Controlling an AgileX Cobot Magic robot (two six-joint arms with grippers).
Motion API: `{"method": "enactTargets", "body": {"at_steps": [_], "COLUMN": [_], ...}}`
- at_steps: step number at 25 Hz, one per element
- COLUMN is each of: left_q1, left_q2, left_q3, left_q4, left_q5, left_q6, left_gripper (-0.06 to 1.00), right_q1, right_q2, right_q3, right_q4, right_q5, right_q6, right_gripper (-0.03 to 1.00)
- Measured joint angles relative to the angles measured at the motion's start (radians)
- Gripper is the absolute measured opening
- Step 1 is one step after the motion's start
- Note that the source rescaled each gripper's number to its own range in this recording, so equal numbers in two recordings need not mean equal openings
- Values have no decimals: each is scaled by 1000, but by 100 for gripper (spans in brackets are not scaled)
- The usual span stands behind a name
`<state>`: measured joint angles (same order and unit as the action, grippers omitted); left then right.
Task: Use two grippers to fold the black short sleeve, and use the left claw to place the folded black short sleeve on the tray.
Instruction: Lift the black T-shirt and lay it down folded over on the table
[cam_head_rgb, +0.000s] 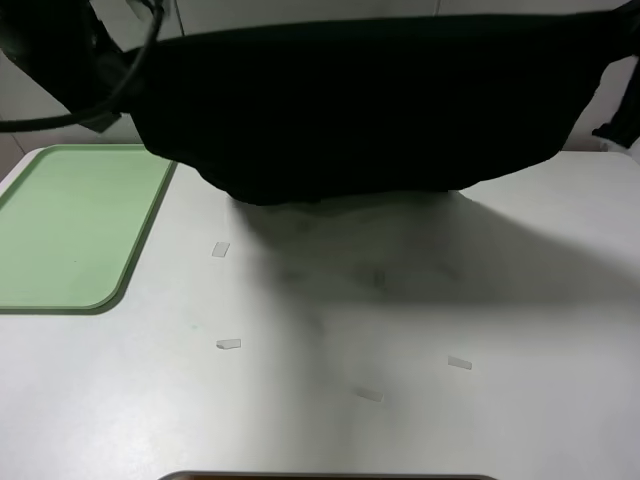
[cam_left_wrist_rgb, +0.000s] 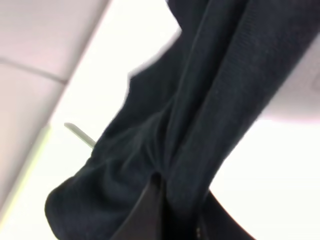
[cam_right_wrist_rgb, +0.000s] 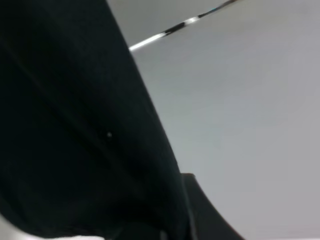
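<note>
the left fingers (cam_left_wrist_rgb: 142, 215) are pinched tight on a gathered ridge of the black short sleeve (cam_head_rgb: 360, 110), and the cloth runs away from them in long folds. the right fingers (cam_right_wrist_rgb: 205, 210) show only as one dark tip beside a wall of black fabric. they are closed, and since the cloth runs right down to them i take it they grip the other end.

from above, the shirt hangs stretched between the left arm (cam_head_rgb: 50, 50) and the right arm (cam_head_rgb: 620, 120). its top edge is taut and its lower edge sags in a curve above the worktop (cam_head_rgb: 500, 300), throwing a broad shadow. whether the lowest part brushes the surface at the far side i cannot tell. the tray (cam_head_rgb: 60, 230) lies on the left of the worktop, bare, with the shirt's left end hanging near its far corner but not in it. small pale tape strips (cam_head_rgb: 221, 249) are scattered on the open surface nearer the camera.

i judge this to be the folding step, mid-lift, with the garment carried by two corners and no finished fold to be seen. the next move calls for both arms to travel together and lower evenly, so that the hanging half lays over itself flat. if one side leads, the fabric will likely twist or bunch. only after that can the left side carry the bundle to the tray alone.
</note>
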<state>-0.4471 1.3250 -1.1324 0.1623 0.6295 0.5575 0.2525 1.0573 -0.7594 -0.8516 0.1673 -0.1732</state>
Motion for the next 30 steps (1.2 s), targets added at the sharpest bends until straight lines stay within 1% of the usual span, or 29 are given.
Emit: {"method": "enactTargets", "body": {"at_steps": [2,4,5,7,8,9,12,13,14,15,16,18,19,21,23,25,27,28,30], "left_q1": [-44,-118,-136,-148,-148,-151,-145,-145,-137,-113,-113,-79,-49,-20,-9,13,46,46,69], "left_q2": [-72,-189,-227,-281,-281,-311,-297,-297,-282,-229,-229,-155,-80,-3,37,108,202,202,251], "left_q3": [0,0,0,0,0,0,0,0,0,0,0,1,1,2,2,2,2,2,2], "left_q4": [7,14,14,16,16,47,139,139,165,215,215,247,255,257,257,258,259,259,259], "left_q5": [0,2,-4,-28,-28,-51,-54,-54,-54,-55,-55,-55,-56,-60,-68,-84,-126,-126,-158], "left_q6": [0,0,0,0,0,0,-32,-32,-52,-105,-105,-147,-167,-174,-174,-176,-177,-177,-177], "left_gripper": [1,1,1,1,1,1,1,1,1,1,1,1,1,1,1,1,1,1,1], "right_q1": [-1,-1,-1,-1,-1,-1,-1,-1,-1,-1,-1,-1,-1,-1,-1,-1,-1,-1,-1], "right_q2": [-74,-198,-240,-278,-308,-332,-330,-307,-279,-244,-195,-93,-41,104,206,339,383,417,488], "right_q3": [0,0,0,0,0,0,0,0,0,0,0,-2,-9,-42,-83,-149,-167,-183,-218], "right_q4": [-1,-1,-1,-1,-1,0,0,0,0,-1,-3,-6,-8,-9,-11,-11,-11,-11,-11], "right_q5": [7,10,1,-12,-39,-66,-131,-138,-139,-139,-138,-138,-136,-128,-108,-84,-80,-79,-78], "right_q6": [-27,-92,-114,-131,-143,-149,-154,-155,-155,-155,-155,-155,-155,-155,-155,-155,-155,-155,-155], "right_gripper": [0,0,0,0,0,0,0,0,0,0,0,0,0,0,0,0,0,0,0]}}
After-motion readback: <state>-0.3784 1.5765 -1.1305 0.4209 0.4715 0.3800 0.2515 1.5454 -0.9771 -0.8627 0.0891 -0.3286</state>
